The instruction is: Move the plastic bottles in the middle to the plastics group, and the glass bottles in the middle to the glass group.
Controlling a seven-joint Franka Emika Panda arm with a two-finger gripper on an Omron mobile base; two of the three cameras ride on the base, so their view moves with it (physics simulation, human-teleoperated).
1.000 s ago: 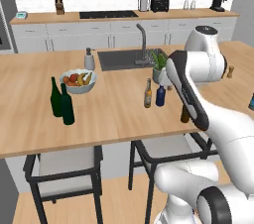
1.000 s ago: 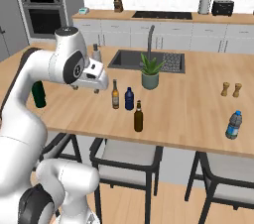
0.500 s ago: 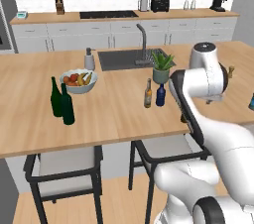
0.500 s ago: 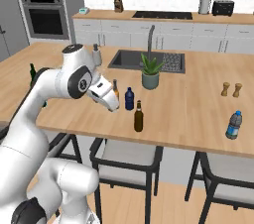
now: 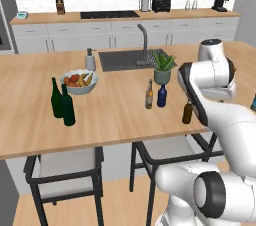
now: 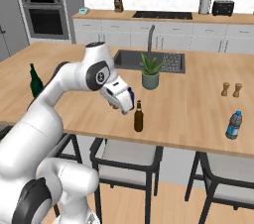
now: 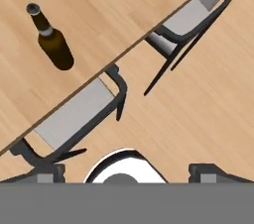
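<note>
My gripper [image 6: 126, 108] hangs open and empty over the counter's front part, just left of the dark amber glass bottle [image 6: 138, 117], and apart from it. In the hand view this bottle [image 7: 52, 42] stands upright at the upper left, well off from my fingertips [image 7: 49, 173]. The lighter tan glass bottle [image 5: 149, 94] and the squat dark blue plastic bottle [image 5: 161, 96] stand side by side mid-counter; the amber one [image 5: 187, 112] is nearer the front edge. Two tall green bottles [image 5: 62, 102], the glass group, stand at the left. A blue plastic bottle [image 6: 233, 125] stands at the right.
A potted plant [image 6: 150, 72] stands by the sink [image 5: 132, 60], with a fruit bowl [image 5: 79, 81] and a grey soap dispenser [image 5: 90, 60] to the left. Salt and pepper shakers [image 6: 231, 89] are at the right. Stools [image 7: 79, 114] stand under the counter's front edge.
The arm has swung right and down from the counter's left part toward the amber bottle near the front edge. The jaws have stayed open. No bottle has moved.
</note>
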